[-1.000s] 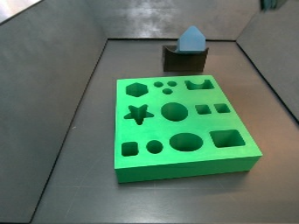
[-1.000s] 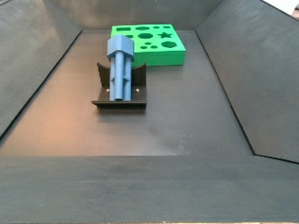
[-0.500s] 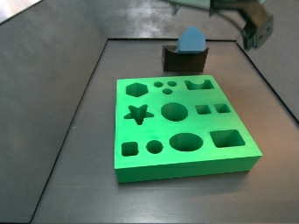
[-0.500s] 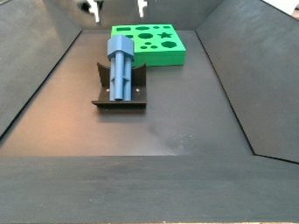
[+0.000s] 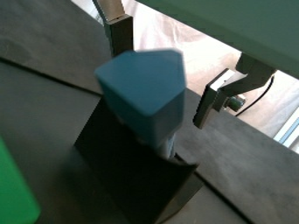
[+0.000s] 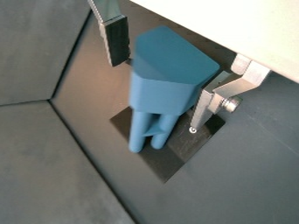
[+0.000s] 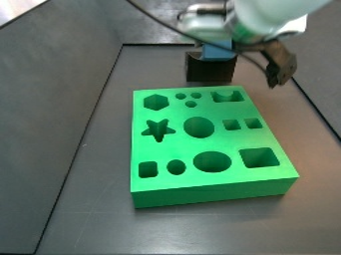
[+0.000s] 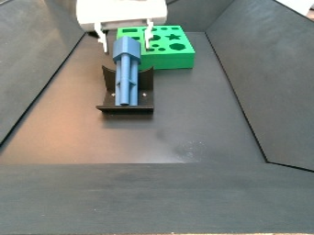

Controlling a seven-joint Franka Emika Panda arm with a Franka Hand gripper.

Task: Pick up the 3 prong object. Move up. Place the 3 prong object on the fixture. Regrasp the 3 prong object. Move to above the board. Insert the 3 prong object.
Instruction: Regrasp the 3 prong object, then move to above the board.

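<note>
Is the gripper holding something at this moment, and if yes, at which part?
Nothing is held. The gripper is open, its fingers on either side of the 3 prong object's pointed end, not touching it. The piece rests on the fixture.

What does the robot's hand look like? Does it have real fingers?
Not real ones. The gripper, above the fixture's far end, has a white boxy body and two fingers that are flat silver plates with dark pads. In a wrist view, a silver bracket with a screw holds one finger. A black cable shows, but no markings show clearly.
</note>
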